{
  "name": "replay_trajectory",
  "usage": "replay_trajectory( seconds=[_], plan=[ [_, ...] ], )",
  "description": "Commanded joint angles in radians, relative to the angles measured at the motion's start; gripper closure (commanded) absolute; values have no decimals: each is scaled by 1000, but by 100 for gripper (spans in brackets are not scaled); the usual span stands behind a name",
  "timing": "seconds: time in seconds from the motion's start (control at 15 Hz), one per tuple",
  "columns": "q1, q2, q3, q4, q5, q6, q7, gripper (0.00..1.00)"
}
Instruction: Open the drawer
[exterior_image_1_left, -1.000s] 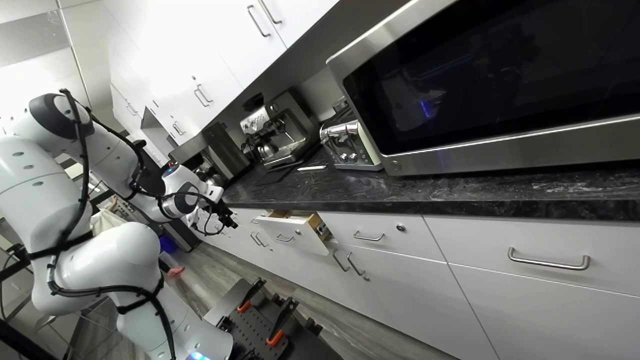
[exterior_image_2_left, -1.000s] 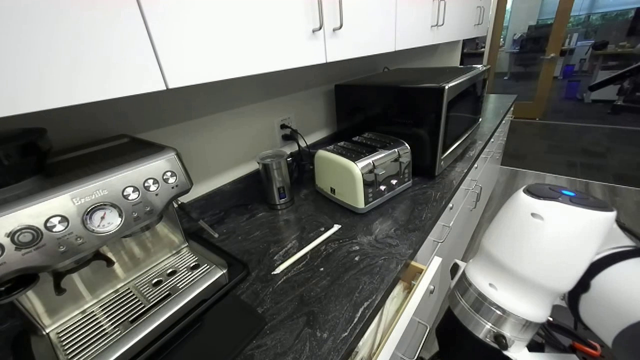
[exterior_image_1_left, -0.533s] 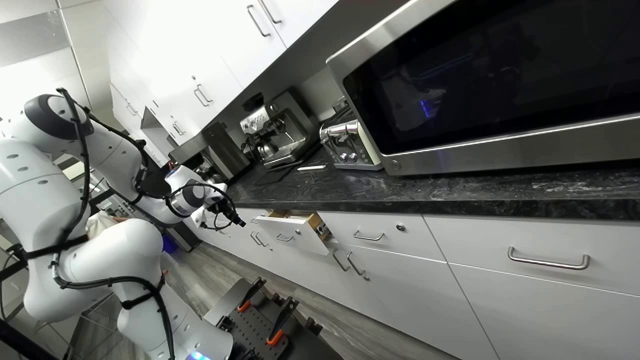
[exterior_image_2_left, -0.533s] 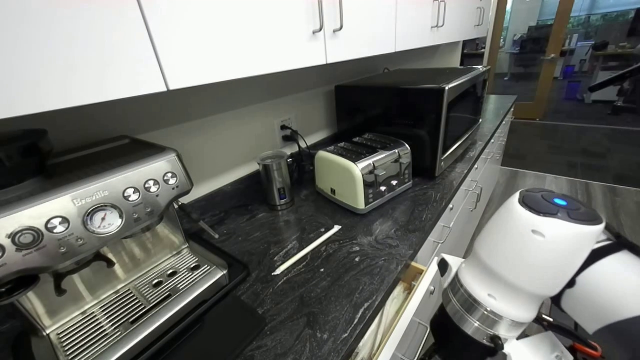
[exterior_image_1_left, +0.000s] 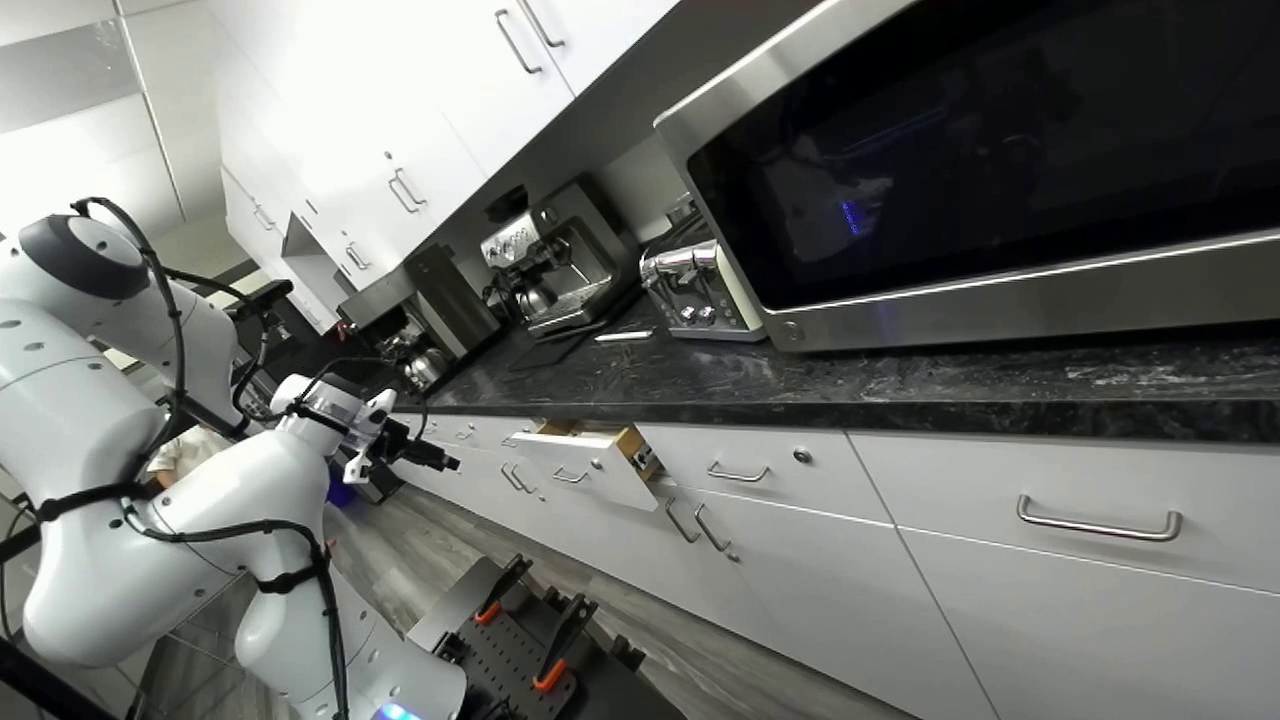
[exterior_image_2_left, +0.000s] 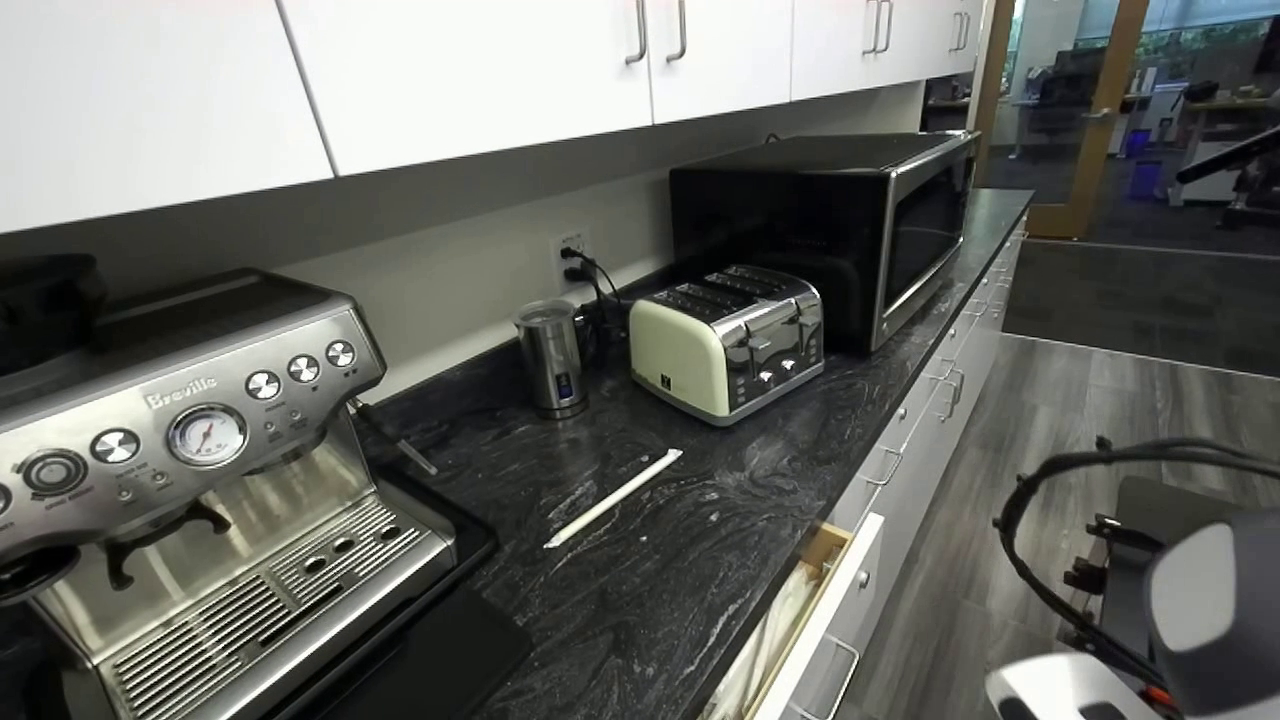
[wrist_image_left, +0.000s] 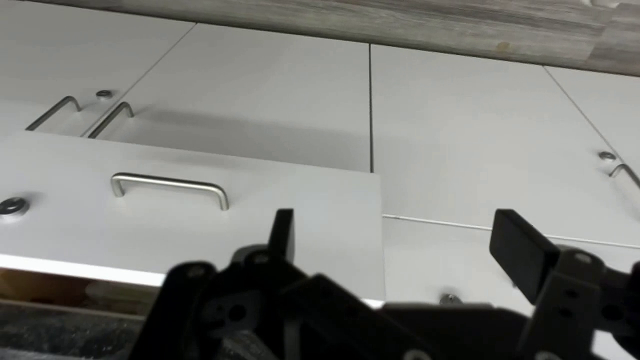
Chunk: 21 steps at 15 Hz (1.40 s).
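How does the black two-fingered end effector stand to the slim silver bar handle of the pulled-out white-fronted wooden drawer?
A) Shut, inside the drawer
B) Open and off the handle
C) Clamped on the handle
B: in the wrist view the black two-fingered end effector is spread wide with nothing gripped, and the slim silver bar handle on the white-fronted wooden drawer lies outside its gap.
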Motion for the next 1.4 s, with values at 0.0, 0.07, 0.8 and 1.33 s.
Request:
replay_trajectory(
  seconds=[0.0,0.07,0.8,1.33],
  plan=[
    [-148,-10,155,8,-47,-16,36,0],
    [-179,-8,176,8,-48,-15,35,0],
    [-283,354,469,379,-289,-680,111,0],
    [-313,467,520,470,-349,-862,88,0]
  ],
)
